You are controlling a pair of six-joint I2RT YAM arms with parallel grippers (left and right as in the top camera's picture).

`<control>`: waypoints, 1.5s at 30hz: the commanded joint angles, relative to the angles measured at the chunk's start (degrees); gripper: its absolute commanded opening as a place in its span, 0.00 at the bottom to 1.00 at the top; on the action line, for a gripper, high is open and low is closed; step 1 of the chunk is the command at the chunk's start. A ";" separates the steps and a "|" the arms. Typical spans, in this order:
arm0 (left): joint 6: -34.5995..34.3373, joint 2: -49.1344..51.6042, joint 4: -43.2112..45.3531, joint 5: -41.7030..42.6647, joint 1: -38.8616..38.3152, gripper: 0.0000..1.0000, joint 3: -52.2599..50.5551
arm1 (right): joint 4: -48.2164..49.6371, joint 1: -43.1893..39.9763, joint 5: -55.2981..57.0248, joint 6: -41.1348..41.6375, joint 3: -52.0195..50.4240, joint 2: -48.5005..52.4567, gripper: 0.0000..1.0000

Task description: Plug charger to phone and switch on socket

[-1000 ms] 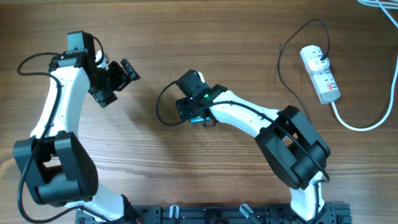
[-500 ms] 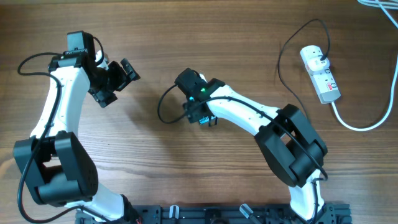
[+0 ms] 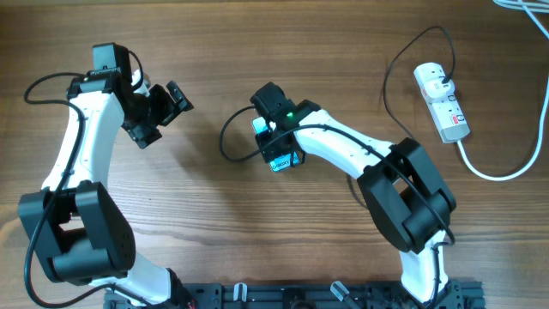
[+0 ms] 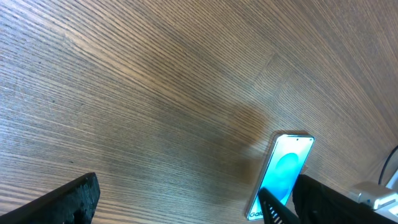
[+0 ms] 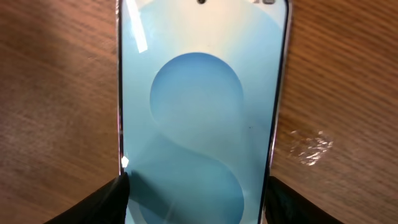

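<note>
The phone, cyan screen up, lies flat on the wooden table. My right gripper straddles its lower part, one dark finger against each long edge. From overhead the right gripper covers most of the phone. My right arm's own black cable loops out left of the phone, and the charger's black cable runs to the white plug seated in the socket at the far right. Its connector tip is hidden. My left gripper hovers open to the left, with the phone at its lower right.
The socket's thick white cord curves off the right edge. Another pale cable crosses the top right corner. Bare wooden table lies between and behind the arms.
My right gripper has turned and shifted slightly right over the phone, its jaws narrowing onto the phone's edges. The cable loop beside it shifted a little. The left arm has not moved.
</note>
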 commanded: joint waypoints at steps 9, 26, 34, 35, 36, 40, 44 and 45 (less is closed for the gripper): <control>1.36 -0.11 0.02 0.85 0.17 1.00 0.04 | 1.05 6.19 -0.74 -0.04 0.79 1.31 0.82; 1.36 -0.11 0.07 0.85 0.17 1.00 0.07 | -8.26 3.08 6.21 -3.17 5.29 3.69 0.91; 1.33 -0.11 0.04 0.85 0.17 1.00 0.07 | -9.03 1.57 -4.15 -13.84 5.31 3.69 1.00; 1.33 -0.11 0.02 0.87 0.17 1.00 0.07 | -8.70 1.49 -4.15 -15.87 5.31 3.69 1.00; 1.33 -0.11 0.00 0.85 0.17 1.00 0.04 | -8.66 1.38 -4.15 -17.62 5.31 3.69 1.00; 1.33 -0.11 0.00 0.85 0.17 1.00 0.07 | -8.66 1.62 -3.43 -18.03 5.53 3.69 1.00; 1.33 -0.11 0.02 0.85 0.17 1.00 0.07 | -8.28 1.68 -2.47 -14.86 5.53 3.69 1.00; 1.33 -0.11 0.00 0.85 0.17 1.00 0.07 | -8.26 1.92 -2.43 -14.86 5.53 3.69 0.99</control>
